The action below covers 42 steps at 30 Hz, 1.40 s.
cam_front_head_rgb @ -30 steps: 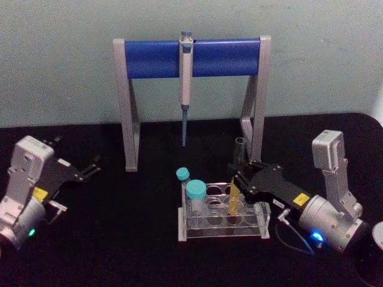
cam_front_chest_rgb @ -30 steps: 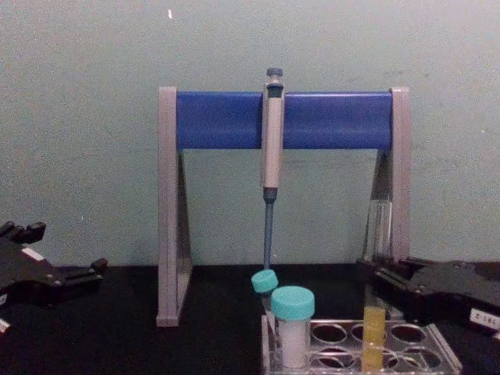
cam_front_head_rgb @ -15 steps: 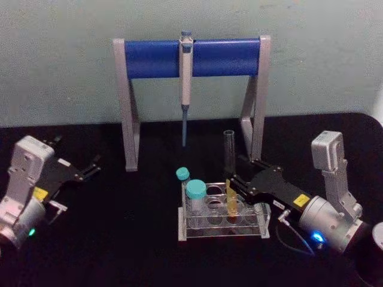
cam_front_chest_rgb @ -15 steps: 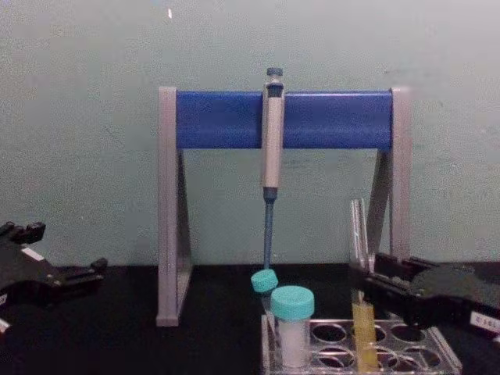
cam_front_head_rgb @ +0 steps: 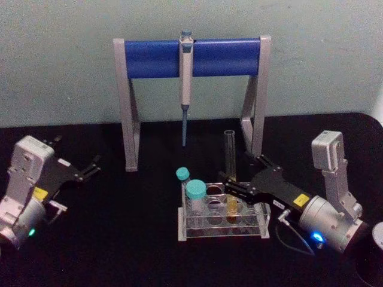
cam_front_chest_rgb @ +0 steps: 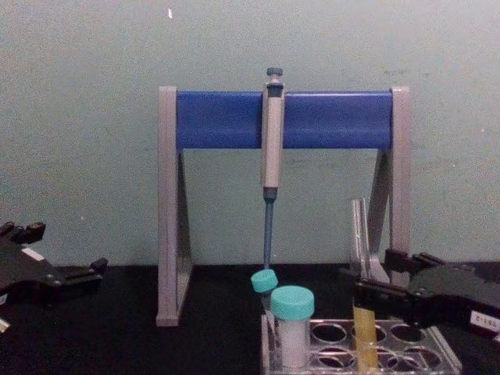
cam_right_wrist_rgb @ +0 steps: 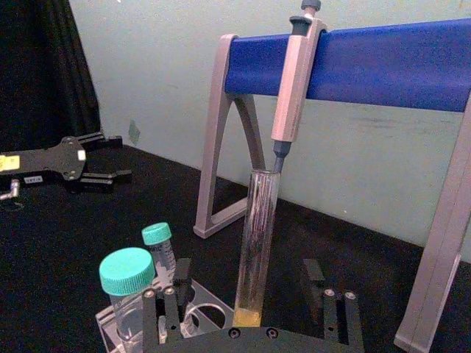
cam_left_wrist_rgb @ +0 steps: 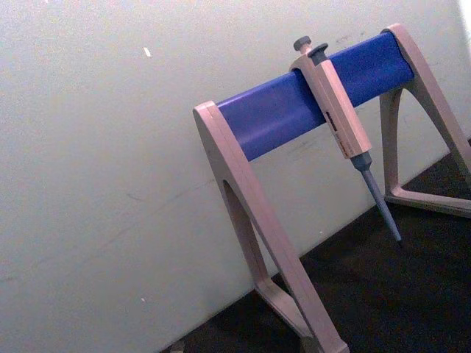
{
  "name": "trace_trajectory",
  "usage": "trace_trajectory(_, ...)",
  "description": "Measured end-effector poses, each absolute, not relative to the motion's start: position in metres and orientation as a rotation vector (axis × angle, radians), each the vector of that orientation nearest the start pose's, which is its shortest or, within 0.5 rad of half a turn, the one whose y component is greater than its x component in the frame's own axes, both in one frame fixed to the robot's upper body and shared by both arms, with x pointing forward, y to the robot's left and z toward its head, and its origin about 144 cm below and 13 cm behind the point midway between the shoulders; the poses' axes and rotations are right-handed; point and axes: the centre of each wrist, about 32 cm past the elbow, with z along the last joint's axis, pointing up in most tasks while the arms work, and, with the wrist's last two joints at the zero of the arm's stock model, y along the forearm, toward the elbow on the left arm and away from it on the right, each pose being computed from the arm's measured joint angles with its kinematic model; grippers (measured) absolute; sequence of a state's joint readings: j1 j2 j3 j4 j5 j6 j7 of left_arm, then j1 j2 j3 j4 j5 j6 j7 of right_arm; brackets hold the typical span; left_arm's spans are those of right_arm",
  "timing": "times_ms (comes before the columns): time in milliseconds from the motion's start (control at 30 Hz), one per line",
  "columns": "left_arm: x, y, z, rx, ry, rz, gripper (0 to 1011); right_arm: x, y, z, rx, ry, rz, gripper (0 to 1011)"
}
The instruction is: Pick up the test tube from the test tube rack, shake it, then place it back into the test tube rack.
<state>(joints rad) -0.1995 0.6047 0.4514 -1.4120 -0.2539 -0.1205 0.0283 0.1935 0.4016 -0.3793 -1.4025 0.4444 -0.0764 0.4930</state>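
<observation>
The test tube (cam_front_head_rgb: 229, 156) stands upright in a front hole of the clear test tube rack (cam_front_head_rgb: 182, 225), with yellow-orange liquid at its bottom. My right gripper (cam_front_head_rgb: 238, 176) is open around the tube's lower part. In the right wrist view the test tube (cam_right_wrist_rgb: 257, 235) rises between the two fingers (cam_right_wrist_rgb: 163, 301) with a gap on each side. From the chest, the tube (cam_front_chest_rgb: 359, 234) stands in the rack (cam_front_chest_rgb: 439, 344) just beyond the right gripper (cam_front_chest_rgb: 373, 273). My left gripper (cam_front_head_rgb: 93, 166) is parked open at the far left of the table.
Two teal-capped tubes (cam_front_head_rgb: 195, 190) stand at the rack's left end. Behind the rack is a tall grey stand with a blue crossbar (cam_front_head_rgb: 227, 57), and a grey-blue pipette (cam_front_head_rgb: 186, 78) hangs from it. The black table (cam_front_head_rgb: 131, 239) lies open between the arms.
The tube went from tilted in my right gripper to upright and stayed in the rack. The right gripper's fingers have spread apart. The left arm has not moved.
</observation>
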Motion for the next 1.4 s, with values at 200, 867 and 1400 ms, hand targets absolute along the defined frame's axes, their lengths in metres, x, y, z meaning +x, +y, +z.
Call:
trace_trajectory(200,0.489,0.31,1.14,0.304,-0.285,1.248,1009,0.496,-0.255,1.136,-0.025,0.031,-0.802,1000)
trace_trajectory(867,0.489,0.31,1.14,0.304,-0.285,1.248,1010,0.465,-0.276,1.14,-0.004,0.006,-0.9,1000)
trace_trajectory(1400,0.489,0.31,1.14,0.304,-0.285,1.248,1009,0.455,-0.28,1.115,-0.078,-0.061,-1.211,1000)
